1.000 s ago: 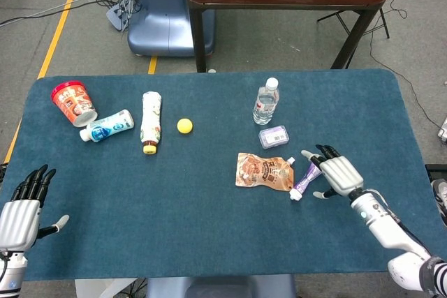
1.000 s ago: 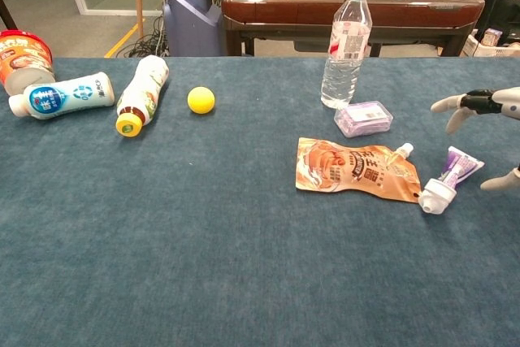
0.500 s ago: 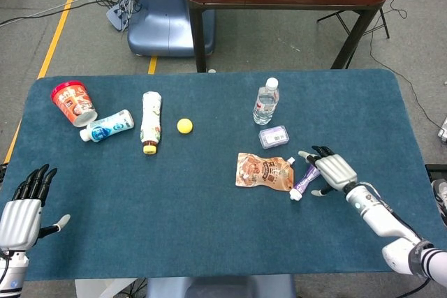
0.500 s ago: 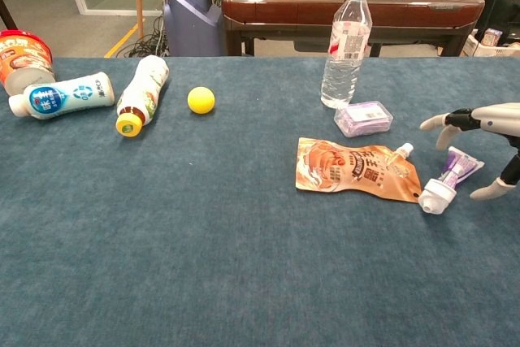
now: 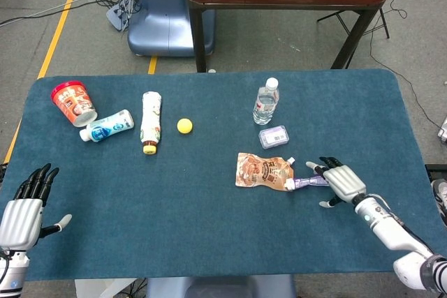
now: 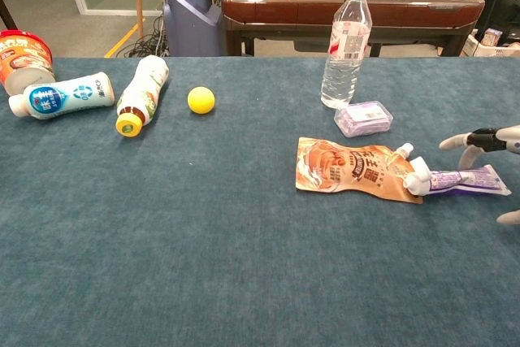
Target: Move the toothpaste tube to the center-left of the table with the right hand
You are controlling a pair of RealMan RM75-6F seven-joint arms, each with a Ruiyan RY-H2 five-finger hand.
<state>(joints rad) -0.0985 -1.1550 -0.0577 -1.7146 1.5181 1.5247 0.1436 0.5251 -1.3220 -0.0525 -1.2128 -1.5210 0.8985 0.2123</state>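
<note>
The toothpaste tube [image 5: 305, 183] lies flat at the right of the worktop [image 5: 209, 228], its cap touching the orange pouch [image 5: 263, 171]. The right robot hand [image 5: 340, 181] sits spread at its tail, holding nothing; the grasp step remains, so next the fingers must close round the tube

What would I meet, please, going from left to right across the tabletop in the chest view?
Red cup → white bottle → yellow-capped bottle → yellow ball → orange pouch → toothpaste tube → right hand. The water bottle and the small purple box stand above the pouch's span, so I leave them out.
</note>
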